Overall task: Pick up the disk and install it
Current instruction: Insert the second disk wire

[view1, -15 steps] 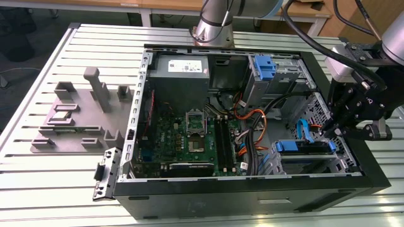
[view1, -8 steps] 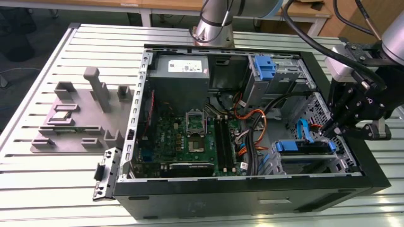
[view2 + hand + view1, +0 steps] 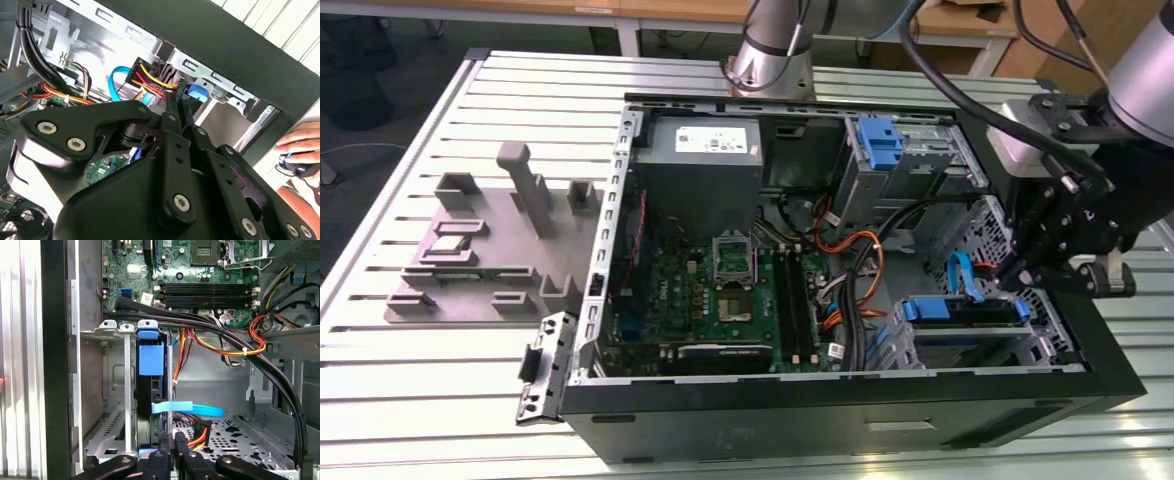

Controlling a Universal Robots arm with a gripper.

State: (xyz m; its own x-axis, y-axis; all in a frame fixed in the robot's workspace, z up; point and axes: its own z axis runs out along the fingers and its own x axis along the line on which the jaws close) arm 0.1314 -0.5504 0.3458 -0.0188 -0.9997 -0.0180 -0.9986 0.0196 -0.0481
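Observation:
The disk (image 3: 963,309), edged by its blue plastic frame, sits in the drive cage (image 3: 947,345) at the front corner of the open computer case, on the exterior view's right. In the first wrist view the disk (image 3: 151,360) stands edge-on between the cage's metal rails. My gripper (image 3: 1019,280) hangs just over the disk's cable end. Its two black fingers (image 3: 172,447) lie pressed together, shut with nothing between them. In the second wrist view the fingertips (image 3: 176,97) reach to the blue frame (image 3: 198,93) beside the red and yellow power plug (image 3: 150,80).
A light blue data cable (image 3: 187,409) and orange and black cable bundles (image 3: 225,342) cross near the cage. A bare blue bracket (image 3: 881,140) sits in the rear bay, the power supply (image 3: 700,150) beside it. A grey fixture (image 3: 480,250) lies on the table. A person's hand (image 3: 300,145) rests on a mouse.

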